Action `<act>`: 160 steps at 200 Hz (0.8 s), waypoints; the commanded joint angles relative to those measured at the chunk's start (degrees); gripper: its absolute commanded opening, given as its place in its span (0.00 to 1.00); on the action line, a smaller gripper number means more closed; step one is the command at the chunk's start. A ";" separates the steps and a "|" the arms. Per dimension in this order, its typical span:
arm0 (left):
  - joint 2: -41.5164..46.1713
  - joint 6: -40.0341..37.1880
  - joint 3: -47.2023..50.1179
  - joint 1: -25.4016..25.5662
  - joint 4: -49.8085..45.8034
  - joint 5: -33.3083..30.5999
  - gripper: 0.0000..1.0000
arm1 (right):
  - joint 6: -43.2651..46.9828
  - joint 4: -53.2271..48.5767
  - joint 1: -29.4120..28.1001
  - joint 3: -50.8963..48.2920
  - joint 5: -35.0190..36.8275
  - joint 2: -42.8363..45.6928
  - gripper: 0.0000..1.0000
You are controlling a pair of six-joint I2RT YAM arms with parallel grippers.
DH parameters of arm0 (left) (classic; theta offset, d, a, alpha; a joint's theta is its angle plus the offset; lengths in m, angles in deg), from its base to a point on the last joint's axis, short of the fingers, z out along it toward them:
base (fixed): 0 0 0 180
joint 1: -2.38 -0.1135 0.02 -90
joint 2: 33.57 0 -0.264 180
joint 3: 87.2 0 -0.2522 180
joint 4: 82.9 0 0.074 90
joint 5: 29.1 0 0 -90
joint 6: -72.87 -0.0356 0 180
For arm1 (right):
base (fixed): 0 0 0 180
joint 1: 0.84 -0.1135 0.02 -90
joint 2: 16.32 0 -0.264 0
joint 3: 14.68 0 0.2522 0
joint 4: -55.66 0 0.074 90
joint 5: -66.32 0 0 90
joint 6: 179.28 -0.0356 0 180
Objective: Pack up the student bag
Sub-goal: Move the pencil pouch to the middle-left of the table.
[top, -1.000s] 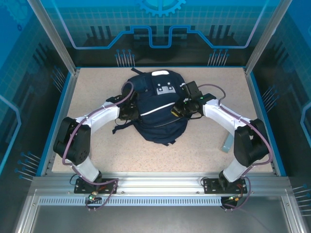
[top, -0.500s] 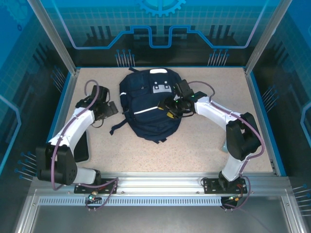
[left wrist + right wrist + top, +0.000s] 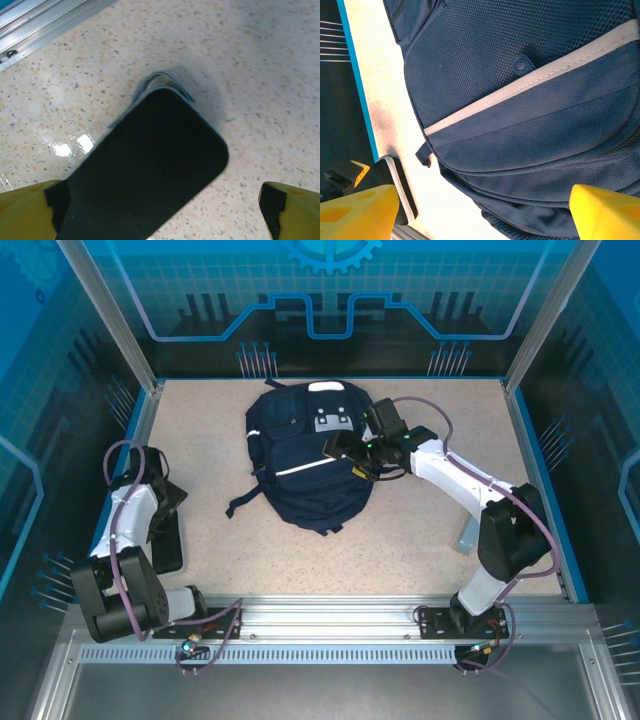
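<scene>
Lying apart, bag [image 3: 300,480], dark slab [image 3: 150,165], perhaps tablet

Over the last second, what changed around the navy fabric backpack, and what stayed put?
The left gripper let go of the navy-blue fabric backpack, swung back left and hangs open over a flat black rounded pad. The right gripper opened, staying at the bag's right side. The backpack shifted slightly left; the pad stayed put.

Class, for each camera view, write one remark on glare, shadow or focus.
Left wrist view: bright glare on the table beside the black flat pad, which throws a soft shadow; the yellow fingertips are blurred. Right wrist view: the mesh of the student bag is sharp, the yellow fingers out of focus. Top external view: even light, no harsh glare on the table.
</scene>
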 commanded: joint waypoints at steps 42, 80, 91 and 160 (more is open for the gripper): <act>-6.97 0.60 2.27 -3.53 3.50 6.45 0.99 | 0.50 -2.57 0.73 0.81 0.91 1.86 0.90; -10.33 -0.42 2.57 -3.32 4.44 9.66 0.99 | 0.19 -2.22 0.89 0.23 0.77 2.20 0.90; -10.82 -0.58 2.64 -2.97 4.46 10.55 0.99 | 0.10 -2.14 0.93 0.09 0.72 2.06 0.90; -7.24 0.22 3.45 2.57 4.12 20.22 0.93 | -0.63 -1.61 0.91 -0.75 0.31 1.71 0.89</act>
